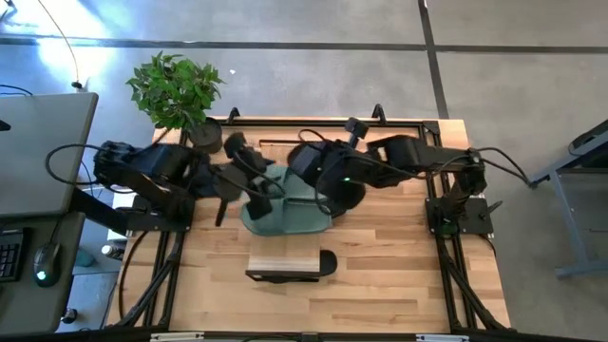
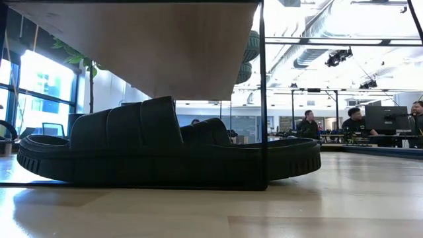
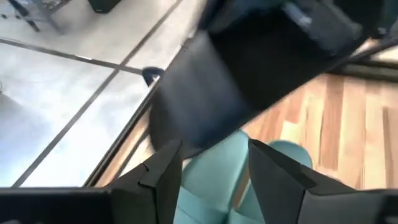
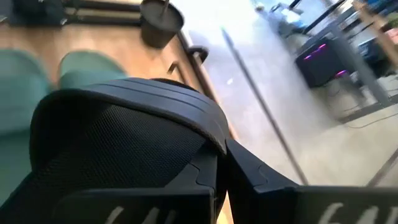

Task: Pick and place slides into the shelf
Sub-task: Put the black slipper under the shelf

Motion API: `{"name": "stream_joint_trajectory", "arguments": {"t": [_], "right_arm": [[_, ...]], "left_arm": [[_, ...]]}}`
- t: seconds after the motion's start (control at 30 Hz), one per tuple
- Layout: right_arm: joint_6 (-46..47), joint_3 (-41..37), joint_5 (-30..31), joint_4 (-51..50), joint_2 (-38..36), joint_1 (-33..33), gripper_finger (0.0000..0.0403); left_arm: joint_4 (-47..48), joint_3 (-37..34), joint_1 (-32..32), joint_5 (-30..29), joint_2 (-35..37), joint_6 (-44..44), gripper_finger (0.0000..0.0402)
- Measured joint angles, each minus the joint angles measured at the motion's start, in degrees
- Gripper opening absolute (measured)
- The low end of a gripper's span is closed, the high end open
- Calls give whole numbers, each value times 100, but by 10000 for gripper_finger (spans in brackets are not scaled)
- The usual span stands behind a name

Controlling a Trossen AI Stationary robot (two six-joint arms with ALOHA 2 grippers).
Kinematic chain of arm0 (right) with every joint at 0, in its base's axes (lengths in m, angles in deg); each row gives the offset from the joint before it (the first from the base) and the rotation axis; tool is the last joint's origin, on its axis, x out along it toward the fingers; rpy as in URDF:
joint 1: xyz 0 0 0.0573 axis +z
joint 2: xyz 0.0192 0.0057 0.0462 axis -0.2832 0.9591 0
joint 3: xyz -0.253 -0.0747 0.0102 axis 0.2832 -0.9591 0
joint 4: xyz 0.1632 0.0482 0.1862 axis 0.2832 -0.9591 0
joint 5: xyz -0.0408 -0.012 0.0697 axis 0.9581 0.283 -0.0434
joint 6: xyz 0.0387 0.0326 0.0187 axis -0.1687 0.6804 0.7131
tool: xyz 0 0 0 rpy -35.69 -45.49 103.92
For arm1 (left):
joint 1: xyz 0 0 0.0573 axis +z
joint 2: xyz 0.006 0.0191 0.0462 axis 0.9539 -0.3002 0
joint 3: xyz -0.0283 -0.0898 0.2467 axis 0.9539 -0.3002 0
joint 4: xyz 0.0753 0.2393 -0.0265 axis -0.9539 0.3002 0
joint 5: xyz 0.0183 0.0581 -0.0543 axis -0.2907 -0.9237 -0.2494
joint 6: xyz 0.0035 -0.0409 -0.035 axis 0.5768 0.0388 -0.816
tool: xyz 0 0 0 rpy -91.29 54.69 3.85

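Two sage green slides [image 1: 285, 211] lie side by side, soles down, at the table's middle. My left gripper [image 1: 249, 185] hangs over their left part, open; in its wrist view its fingers [image 3: 163, 177] stand on either side of green rubber [image 3: 214, 180]. My right gripper [image 1: 334, 185] is shut on a black slide [image 1: 350, 195] at the green pair's right edge. The shelf [image 1: 283, 263] reaches from near the table's far edge to past its middle. Black slides [image 2: 165, 155] lie under its plank [image 2: 158, 46], and one toe [image 1: 328, 261] sticks out on the right. My left gripper: whether its fingers touch the green slide between them I cannot tell. My right gripper holds the black slide by its wide strap [image 4: 205, 134], at the strap's edge near one side, pinched between the fingers [image 4: 249, 180]. The strap arches up in front of the fingers. The sole is clear of the table.
A potted plant [image 1: 176, 90] stands at the table's far left corner, its pot [image 4: 160, 22] close behind the arms. Bare tabletop [image 1: 399, 275] lies to the right of and in front of the shelf. People sit at desks [image 2: 350, 125] beyond the table.
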Motion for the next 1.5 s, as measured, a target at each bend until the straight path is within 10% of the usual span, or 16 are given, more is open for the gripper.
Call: {"name": "stream_joint_trajectory", "arguments": {"t": [0.5, 0.8, 1.2, 1.5], "right_arm": [[1091, -225, -872, -1439, -2083, 823, 0], [3044, -3007, -947, -1364, -3717, 1720, 0], [3861, -7923, -1406, 2530, -4943, 2116, 0], [3125, -9669, -2024, 5044, -5024, 1695, 0]], "left_arm": [[-212, -2, 5, 454, 680, 85, 172], [-220, -2, 5, 493, 667, 99, 172], [-348, -2, 7, 559, 666, 99, 172], [-352, -2, 7, 559, 665, 87, 172]]}}
